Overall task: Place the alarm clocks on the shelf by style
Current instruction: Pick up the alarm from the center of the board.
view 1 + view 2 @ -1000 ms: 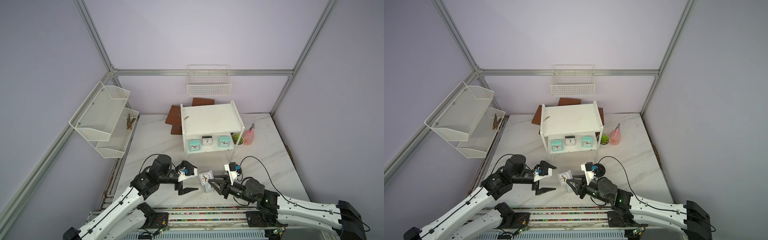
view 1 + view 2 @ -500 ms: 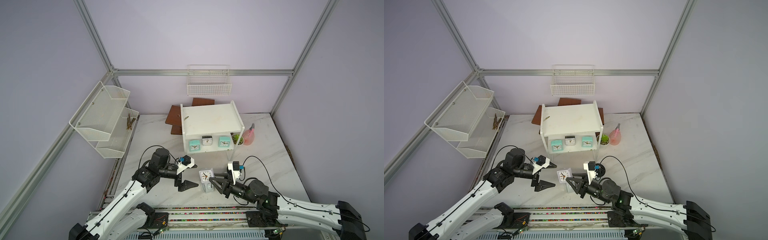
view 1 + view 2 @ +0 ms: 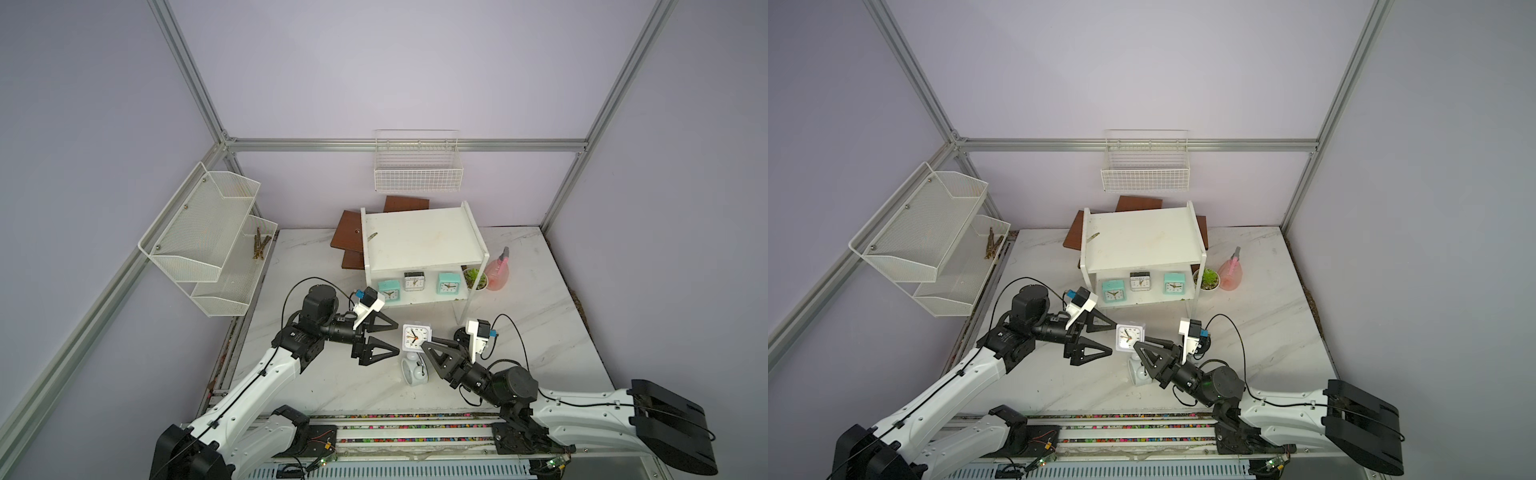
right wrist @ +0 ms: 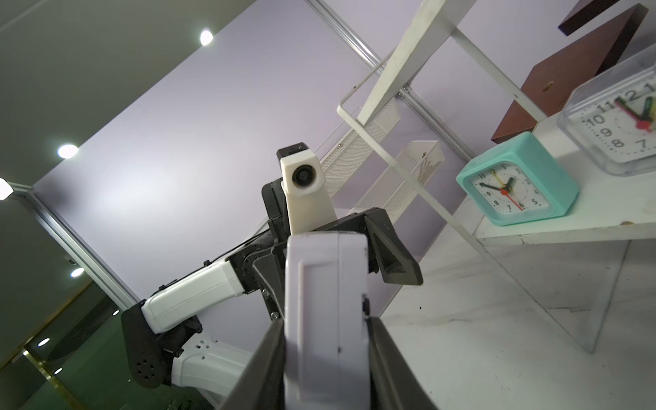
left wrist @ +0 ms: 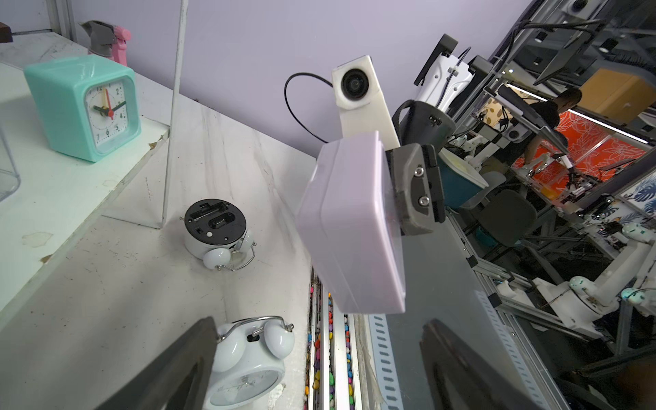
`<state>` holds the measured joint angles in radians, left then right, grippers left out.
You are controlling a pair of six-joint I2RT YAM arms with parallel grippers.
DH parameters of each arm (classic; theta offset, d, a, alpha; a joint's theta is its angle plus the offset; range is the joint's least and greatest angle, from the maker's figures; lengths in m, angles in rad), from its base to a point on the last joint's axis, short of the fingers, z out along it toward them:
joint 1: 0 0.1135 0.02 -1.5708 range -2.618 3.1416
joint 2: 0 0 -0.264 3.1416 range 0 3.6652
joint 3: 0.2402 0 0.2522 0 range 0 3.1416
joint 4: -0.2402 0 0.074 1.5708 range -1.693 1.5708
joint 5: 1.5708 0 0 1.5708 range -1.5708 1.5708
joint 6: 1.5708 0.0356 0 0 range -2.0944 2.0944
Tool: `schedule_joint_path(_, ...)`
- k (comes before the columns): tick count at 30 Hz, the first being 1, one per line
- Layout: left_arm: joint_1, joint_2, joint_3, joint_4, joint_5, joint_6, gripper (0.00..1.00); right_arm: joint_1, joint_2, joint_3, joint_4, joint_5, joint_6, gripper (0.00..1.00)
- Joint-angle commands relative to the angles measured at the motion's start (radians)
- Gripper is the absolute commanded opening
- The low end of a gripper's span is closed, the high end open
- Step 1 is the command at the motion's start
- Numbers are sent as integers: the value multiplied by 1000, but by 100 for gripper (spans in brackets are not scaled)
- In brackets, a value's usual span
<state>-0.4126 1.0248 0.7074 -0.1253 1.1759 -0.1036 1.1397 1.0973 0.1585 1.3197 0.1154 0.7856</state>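
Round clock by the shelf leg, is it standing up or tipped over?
Tipped over, face down: the round clock lies flat with its black back up.

Frame centre: the shelf is open on top. Three alarm clocks fill its lower board beside a thin post.

the shelf stands mid-table toward the back, with boards behind it. on its lower board, in a row: left clock, middle clock, right clock. right of the shelf is a plant pot, then a spray bottle. in front of the shelf a fourth clock is up in the right gripper; lower down, a bell clock stands on the table. a second bell clock lies just beside the shelf's front right post.
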Motion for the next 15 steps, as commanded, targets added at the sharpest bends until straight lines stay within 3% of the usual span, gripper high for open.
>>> schedule_joint_path(1,8,12,43,88,75,-95,89,2,96,8,326,36,43,29)
schedule_joint_path(15,8,26,39,120,122,-137,67,17,274,119,331,48,51,29)
